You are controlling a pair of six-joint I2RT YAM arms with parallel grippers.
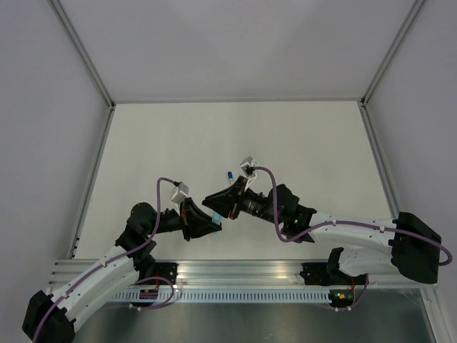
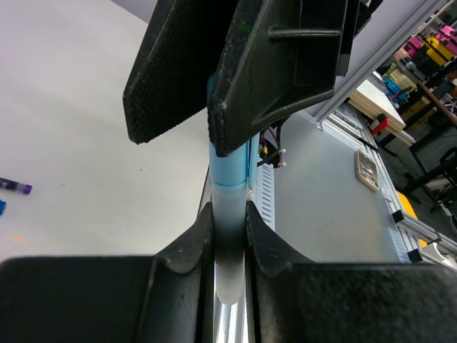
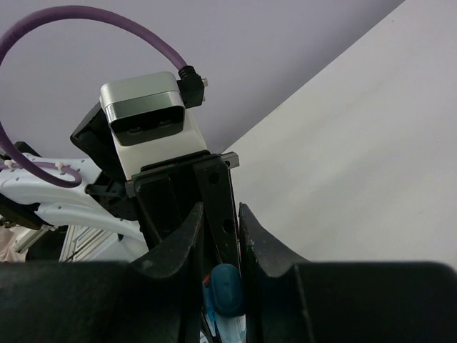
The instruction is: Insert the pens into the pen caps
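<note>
Pen sits in left hand, cap seemingly in right hand.

White worktop, grey enclosure walls, aluminium posts. Slotted rail on the near edge. Beyond: grey surface, keypad-like device, coloured bins.

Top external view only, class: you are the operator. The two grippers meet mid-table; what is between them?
Observer: The left gripper is shut on a white pen whose end meets a light blue cap.
Operator: And the right gripper?
Observer: Its fingers sit either side of that cap; its wrist view shows the cap's rounded tip between them.
Operator: Anything loose nearby?
Observer: A dark stick with a purple end, probably the other pen, lies on the table.
</note>
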